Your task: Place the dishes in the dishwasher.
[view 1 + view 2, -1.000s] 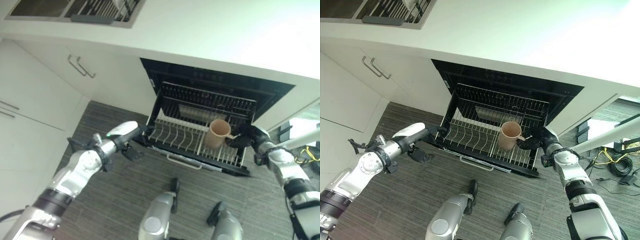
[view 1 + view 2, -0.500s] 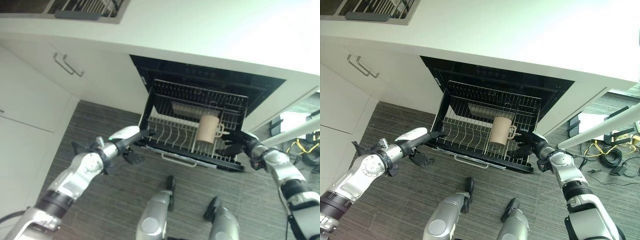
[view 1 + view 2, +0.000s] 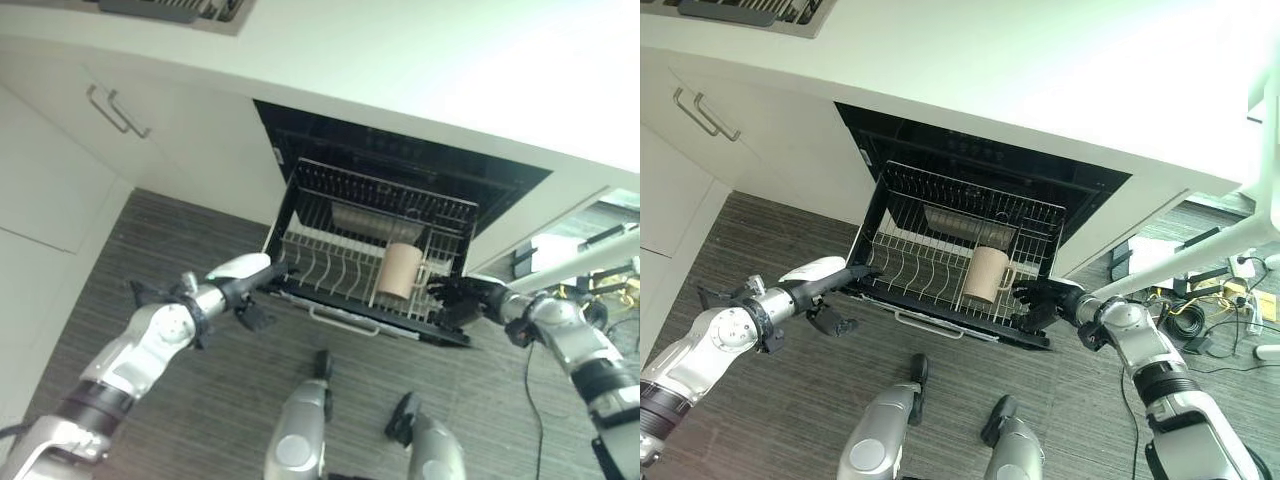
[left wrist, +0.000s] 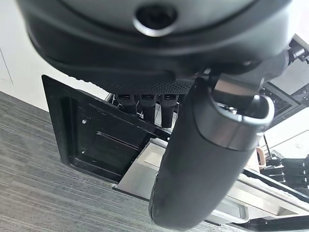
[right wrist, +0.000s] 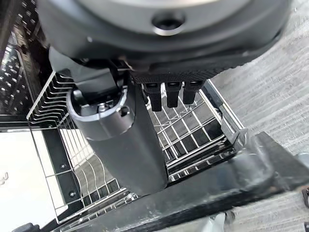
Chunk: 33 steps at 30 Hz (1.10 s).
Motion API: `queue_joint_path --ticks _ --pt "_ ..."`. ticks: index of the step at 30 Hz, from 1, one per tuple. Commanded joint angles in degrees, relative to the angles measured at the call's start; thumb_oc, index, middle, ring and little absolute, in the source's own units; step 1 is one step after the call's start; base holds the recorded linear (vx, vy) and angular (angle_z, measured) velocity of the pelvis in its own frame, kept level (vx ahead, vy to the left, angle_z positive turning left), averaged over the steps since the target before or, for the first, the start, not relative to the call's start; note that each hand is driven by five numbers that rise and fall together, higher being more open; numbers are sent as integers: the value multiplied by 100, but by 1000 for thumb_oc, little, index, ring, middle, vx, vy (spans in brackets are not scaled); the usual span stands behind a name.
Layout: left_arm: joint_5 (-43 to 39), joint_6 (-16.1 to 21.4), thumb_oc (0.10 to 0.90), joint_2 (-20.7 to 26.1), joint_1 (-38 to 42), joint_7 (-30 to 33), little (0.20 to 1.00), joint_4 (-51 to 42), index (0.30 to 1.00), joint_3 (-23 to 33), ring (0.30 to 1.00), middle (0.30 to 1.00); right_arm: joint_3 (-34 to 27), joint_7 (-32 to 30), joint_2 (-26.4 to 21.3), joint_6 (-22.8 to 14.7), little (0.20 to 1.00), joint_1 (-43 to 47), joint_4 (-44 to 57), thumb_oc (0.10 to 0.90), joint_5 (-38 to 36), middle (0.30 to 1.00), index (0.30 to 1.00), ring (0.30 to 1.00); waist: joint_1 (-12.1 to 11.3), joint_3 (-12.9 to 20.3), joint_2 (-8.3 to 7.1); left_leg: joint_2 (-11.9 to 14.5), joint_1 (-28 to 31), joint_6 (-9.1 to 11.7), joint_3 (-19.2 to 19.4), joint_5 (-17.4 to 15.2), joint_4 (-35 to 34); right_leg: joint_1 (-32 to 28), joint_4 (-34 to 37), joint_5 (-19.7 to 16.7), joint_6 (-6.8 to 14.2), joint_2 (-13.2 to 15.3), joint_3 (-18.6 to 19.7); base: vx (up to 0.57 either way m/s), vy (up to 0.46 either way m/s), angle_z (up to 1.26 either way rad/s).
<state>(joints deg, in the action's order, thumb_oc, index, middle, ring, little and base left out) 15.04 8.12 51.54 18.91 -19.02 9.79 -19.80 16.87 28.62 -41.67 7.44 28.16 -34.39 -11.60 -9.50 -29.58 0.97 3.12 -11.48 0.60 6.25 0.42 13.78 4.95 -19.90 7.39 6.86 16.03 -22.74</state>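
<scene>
**Mug is released and lying on its side in the rack; your right hand has backed off.**

A second ago your right hand [image 3: 1040, 300] was closed on the handle of the tan mug [image 3: 986, 274]. Now the mug lies on its side at the centre right of the frame, in the right part of the pulled-out wire rack [image 3: 910, 262] of the dishwasher [image 3: 970, 170], and the hand sits just to its right, apart from it, over the rack's front corner with fingers relaxed and holding nothing. Your left hand [image 3: 250, 281] at the left centre reaches straight-fingered to the rack's left front corner, empty too. With this dish placed and both hands at the front corners, I'd judge you're set to push the rack in.
</scene>
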Motion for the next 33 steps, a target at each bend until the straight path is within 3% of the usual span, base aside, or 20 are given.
queue_joint_path --ticks 1,4,6,7,8,10,12,14,20,25,29,33 --pt "147 293 800 -46 -132 328 900 -134 900 663 900 900 -343 -879 -147 -169 900 -248 377 800 -618 900 900 900 81 523 9 512 -3 330 217 -397 341 138 271 -610 601 188 138 -12 6 -13" --pt "252 147 800 -350 -552 561 900 -225 900 869 900 900 -1073 -1699 195 -240 900 -835 945 800 -1033 900 900 900 238 751 23 614 197 341 356 -467 341 8 271 -501 571 157 212 0 25 -17" --pt "228 119 800 -438 -679 681 900 -234 900 923 900 900 -1276 -1824 287 -308 900 -1001 1106 800 -1208 900 900 900 289 843 30 649 269 350 407 -487 341 -38 271 -468 562 151 227 9 26 -22" --pt "122 92 800 -622 -909 936 900 -216 900 1047 900 900 -1640 -2031 525 -649 900 -1315 1453 800 -1500 900 900 900 382 1026 52 710 417 358 493 -529 341 -141 271 -405 544 145 238 11 9 -21" --pt "92 109 800 -646 -940 998 900 -213 900 1057 900 900 -1687 -2057 559 -680 900 -1366 1513 800 -1531 900 900 900 392 1051 55 717 440 358 504 -537 341 -156 271 -397 542 144 240 29 6 -10" --pt "-91 182 800 -855 -1168 1365 900 -221 900 1235 900 900 -2001 -2300 840 -1174 900 -1662 1929 800 -1666 900 900 900 464 1240 76 758 578 359 576 -593 341 -254 271 -325 518 134 256 29 -12 -19" --pt "-352 500 800 -1175 -1549 2137 900 -269 900 1603 900 900 -2394 -2495 1263 -1778 900 -2064 2572 800 -1829 900 900 900 567 1482 112 810 755 358 643 -672 341 -375 271 -216 462 92 303 33 -26 -18" --pt "-554 789 800 -1311 -1807 2558 900 -322 900 1918 900 900 -2627 -2546 1498 -2012 900 -2277 2860 800 -1882 900 900 900 614 1604 134 838 845 373 668 -716 341 -447 271 -140 424 61 334 17 -20 -19" --pt "-1434 1233 800 -1802 -2600 3433 900 -511 900 2934 900 900 -3071 -2240 1922 -2310 900 -2795 3240 800 -2144 900 900 900 637 1876 128 885 941 432 636 -792 341 -549 271 26 310 -41 382 3 -7 -8" --pt "-2309 1129 800 -2176 -2881 3625 900 -88 900 3526 900 900 -3122 -2120 2131 -2495 900 -2927 3312 800 -2536 900 900 900 577 2017 89 789 934 405 601 -852 341 -555 271 26 340 18 371 -4 104 -1" --pt "-3134 1108 800 -2312 -2891 3427 900 338 900 3845 900 900 -2977 -2079 2190 -2622 900 -2938 3433 800 -2552 900 900 900 516 2107 66 568 885 266 540 -951 341 -551 271 -28 440 146 403 -11 201 -7" --pt "-3158 752 800 -2428 -2887 3238 900 562 900 3957 900 900 -2832 -2143 2306 -2558 900 -2894 3566 800 -2451 900 900 900 424 2149 55 196 818 -16 313 -1095 341 -557 271 -185 530 246 505 -27 267 3"
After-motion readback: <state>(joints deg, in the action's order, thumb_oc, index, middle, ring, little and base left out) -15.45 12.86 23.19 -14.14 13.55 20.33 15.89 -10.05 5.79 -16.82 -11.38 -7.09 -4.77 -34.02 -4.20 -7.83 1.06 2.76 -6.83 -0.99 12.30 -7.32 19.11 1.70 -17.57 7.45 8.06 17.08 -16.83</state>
